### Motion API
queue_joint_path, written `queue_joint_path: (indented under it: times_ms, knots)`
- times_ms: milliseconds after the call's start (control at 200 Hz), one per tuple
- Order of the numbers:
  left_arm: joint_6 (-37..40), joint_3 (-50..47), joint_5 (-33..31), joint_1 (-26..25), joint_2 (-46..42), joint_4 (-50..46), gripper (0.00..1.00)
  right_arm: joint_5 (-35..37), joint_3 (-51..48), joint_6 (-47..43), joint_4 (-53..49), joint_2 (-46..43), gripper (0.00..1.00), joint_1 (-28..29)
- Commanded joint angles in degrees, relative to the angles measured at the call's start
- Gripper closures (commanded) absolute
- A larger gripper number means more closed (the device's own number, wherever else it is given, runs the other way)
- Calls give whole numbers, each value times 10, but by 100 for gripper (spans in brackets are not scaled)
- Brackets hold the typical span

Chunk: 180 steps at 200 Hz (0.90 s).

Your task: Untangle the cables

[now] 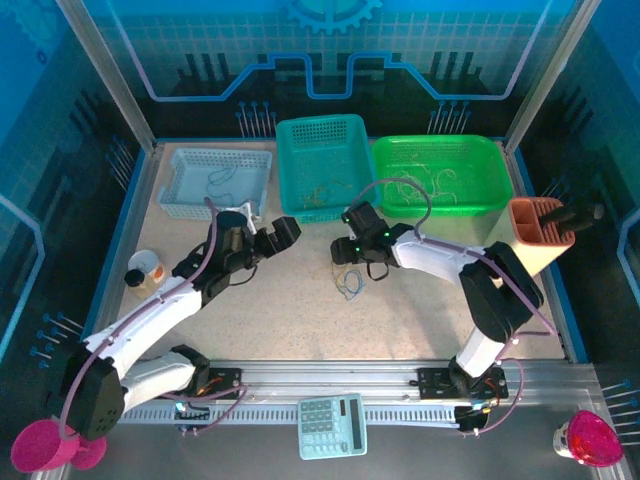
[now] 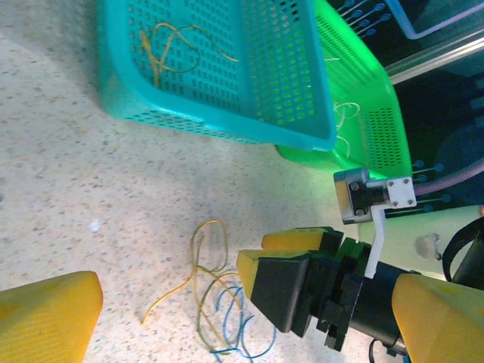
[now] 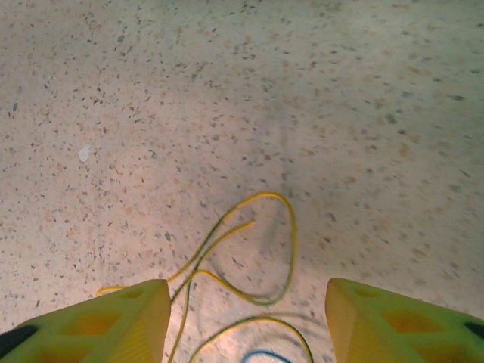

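Note:
The cables (image 1: 348,284) lie in a loose tangle on the speckled table, just below my right gripper (image 1: 346,258). In the right wrist view, yellow and green-yellow cables (image 3: 261,249) loop on the table between my open right gripper (image 3: 248,296); its yellow fingers (image 3: 113,325) stand either side, touching none that I can see. A blue cable (image 3: 261,354) peeks in at the bottom edge. The left wrist view has yellow, green and blue cables (image 2: 208,291) beside the right gripper's yellow fingertips (image 2: 253,266). My left gripper (image 2: 246,287) (image 1: 262,232) is wide open and empty, left of the tangle.
A teal basket (image 1: 285,160) and a green basket (image 1: 495,180) at the back each hold more thin wires. A pale blue tray (image 1: 190,190) stands back left. A small bottle (image 1: 145,272) is at the left, an orange holder (image 1: 540,235) at the right.

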Motion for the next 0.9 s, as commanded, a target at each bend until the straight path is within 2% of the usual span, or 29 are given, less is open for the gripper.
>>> queue_joint_path:
  times_ms: [0, 340, 510, 655, 815, 895]
  knots:
    - [-1, -13, -24, 5, -16, -20, 1, -12, 24, 9, 21, 24, 47, 10]
    - [1, -20, -19, 8, -21, -12, 1, -11, 21, 22, 27, 44, 48, 33]
    - [-2, -23, -16, 7, -21, -5, 1, -10, 12, 27, 31, 44, 56, 38]
    - [-3, -23, -15, 7, -22, -3, 1, -8, 11, 30, 32, 47, 67, 39]
    - [-3, -22, -15, 7, -25, -2, 1, -9, 9, 30, 32, 52, 67, 41]
    - [-3, -23, -15, 7, -26, -2, 1, -7, 8, 30, 32, 52, 63, 43]
